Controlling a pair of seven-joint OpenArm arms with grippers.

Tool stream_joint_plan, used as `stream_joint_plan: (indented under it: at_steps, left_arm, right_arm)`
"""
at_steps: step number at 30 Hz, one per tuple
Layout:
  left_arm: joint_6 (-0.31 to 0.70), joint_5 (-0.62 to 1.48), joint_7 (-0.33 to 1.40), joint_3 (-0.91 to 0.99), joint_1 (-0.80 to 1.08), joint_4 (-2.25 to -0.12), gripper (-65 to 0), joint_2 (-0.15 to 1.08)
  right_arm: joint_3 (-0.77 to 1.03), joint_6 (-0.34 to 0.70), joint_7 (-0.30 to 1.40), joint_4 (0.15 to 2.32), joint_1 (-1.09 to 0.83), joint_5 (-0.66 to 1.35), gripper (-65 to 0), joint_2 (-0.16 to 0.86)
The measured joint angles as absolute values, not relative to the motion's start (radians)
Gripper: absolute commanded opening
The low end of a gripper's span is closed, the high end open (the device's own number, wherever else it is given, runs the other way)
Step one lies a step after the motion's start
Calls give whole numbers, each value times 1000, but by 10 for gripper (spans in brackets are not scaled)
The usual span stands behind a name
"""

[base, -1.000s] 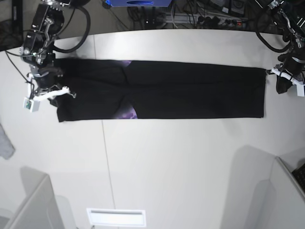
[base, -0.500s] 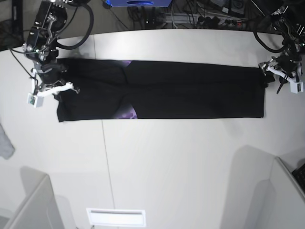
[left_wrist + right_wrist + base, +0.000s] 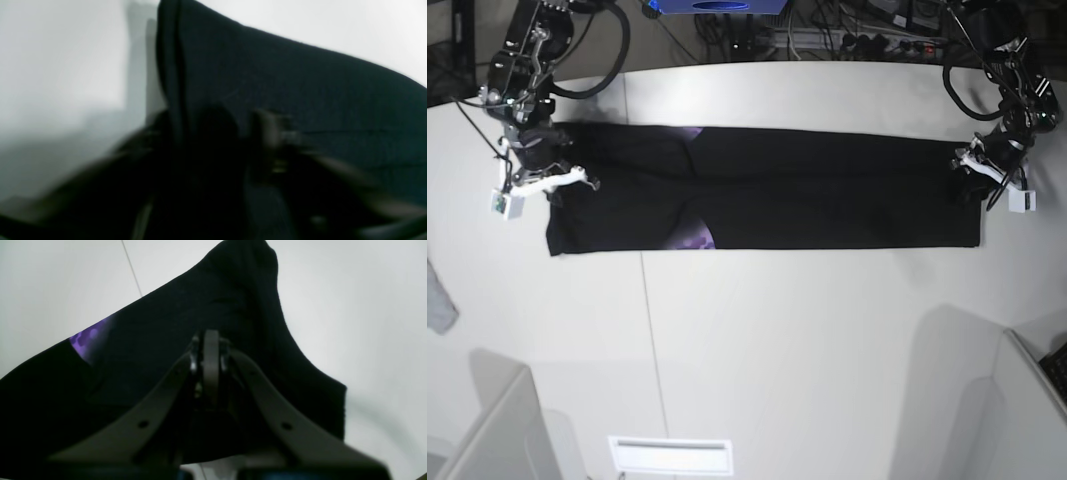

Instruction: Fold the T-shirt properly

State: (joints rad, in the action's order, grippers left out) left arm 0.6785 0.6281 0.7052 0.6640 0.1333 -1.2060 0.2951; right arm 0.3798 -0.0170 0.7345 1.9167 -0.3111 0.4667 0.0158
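Note:
The black T-shirt (image 3: 827, 190) lies as a long flat strip across the table, with purple print (image 3: 693, 238) showing near its left part. My right gripper (image 3: 555, 178) is at the strip's left end. In the right wrist view it (image 3: 210, 340) is shut and empty above the black cloth (image 3: 240, 293), which lies flat beneath the tips, with purple print (image 3: 90, 338) to one side. My left gripper (image 3: 969, 178) is at the strip's right end. In the blurred left wrist view it (image 3: 213, 130) stands apart around the shirt's folded edge (image 3: 170, 66).
A small grey cloth scrap (image 3: 437, 298) lies at the table's left edge. A white slotted plate (image 3: 670, 455) sits at the front. Grey panels stand at the front left (image 3: 492, 430) and front right (image 3: 1017, 410). Cables and a blue box (image 3: 717, 6) lie behind the table.
My left gripper has moved from beyond the shirt's right end in onto its right edge. My right gripper has shifted slightly toward the table's back at the left end.

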Motion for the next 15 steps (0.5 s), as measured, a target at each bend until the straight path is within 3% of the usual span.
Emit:
stream_joint_plan:
  at_steps: [3, 15]
  left_arm:
    - [679, 635, 702, 665, 133, -1184, -650, 296]
    - [678, 604, 753, 764, 146, -1210, -650, 305]
  right_arm:
    - [380, -17, 734, 1917, -311, 466, -650, 17]
    - [192, -17, 725, 1919, -387, 466, -650, 19]
